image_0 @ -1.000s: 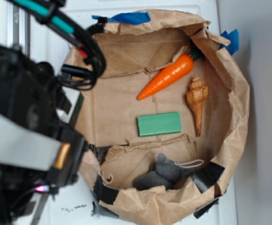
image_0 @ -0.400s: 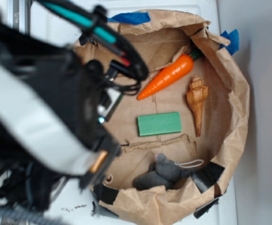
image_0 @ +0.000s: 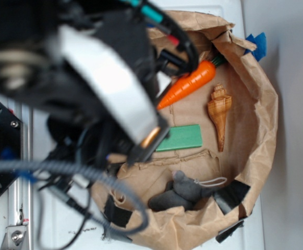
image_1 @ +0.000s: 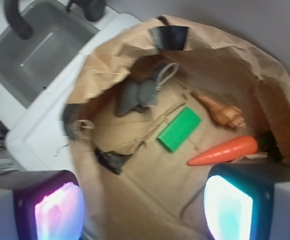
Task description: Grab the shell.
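Observation:
The shell (image_0: 219,112), tan-orange with a knobbly wide end and a long thin point, lies on the floor of the brown paper bag (image_0: 266,104) at its right side, just below the carrot (image_0: 190,83). In the wrist view the shell (image_1: 219,110) sits far ahead and to the right, beyond the green block (image_1: 179,128). My gripper (image_1: 145,212) hangs open above the bag's floor with nothing between its glowing fingertips (image_1: 60,210). In the exterior view my blurred arm (image_0: 104,88) and gripper cover the bag's left half.
An orange carrot (image_1: 224,150) lies near my right finger. A green block (image_0: 185,138) rests mid-bag, and a grey plush mouse (image_0: 185,191) lies at the bag's lower edge. The bag's crumpled walls (image_1: 224,45) rise all around. A sink (image_1: 40,45) is beside the bag.
My arm has swung right from outside the bag's left rim to over the bag, now covering the green block's left end. The shell, carrot, block and mouse have not moved.

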Tool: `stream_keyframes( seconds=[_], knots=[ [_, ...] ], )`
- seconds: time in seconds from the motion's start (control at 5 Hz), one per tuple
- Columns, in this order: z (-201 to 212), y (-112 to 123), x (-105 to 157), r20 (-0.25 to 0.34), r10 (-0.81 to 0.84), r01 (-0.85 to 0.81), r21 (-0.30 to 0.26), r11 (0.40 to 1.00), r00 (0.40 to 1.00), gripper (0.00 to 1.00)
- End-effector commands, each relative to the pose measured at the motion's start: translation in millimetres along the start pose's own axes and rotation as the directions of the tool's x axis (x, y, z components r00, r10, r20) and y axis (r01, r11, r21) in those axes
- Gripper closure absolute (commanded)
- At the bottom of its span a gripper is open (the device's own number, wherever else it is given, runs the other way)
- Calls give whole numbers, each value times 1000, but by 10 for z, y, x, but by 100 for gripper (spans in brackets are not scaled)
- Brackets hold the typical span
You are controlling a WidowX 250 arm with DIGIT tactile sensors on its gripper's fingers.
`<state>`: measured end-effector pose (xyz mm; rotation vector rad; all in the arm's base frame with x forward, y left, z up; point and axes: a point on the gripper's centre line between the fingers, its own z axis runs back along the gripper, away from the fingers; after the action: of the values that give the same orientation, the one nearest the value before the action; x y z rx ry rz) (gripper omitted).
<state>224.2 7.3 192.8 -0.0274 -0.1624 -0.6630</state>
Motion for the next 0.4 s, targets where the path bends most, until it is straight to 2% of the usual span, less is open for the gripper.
stream_keyframes(
  seconds=[0.0, 0.2],
  knots=[
    [-530, 519, 0, -12, 22, -22, 22, 1000, 1000, 0],
    [-763, 681, 203, -53, -26, 28, 37, 999, 998, 0]
  ],
)
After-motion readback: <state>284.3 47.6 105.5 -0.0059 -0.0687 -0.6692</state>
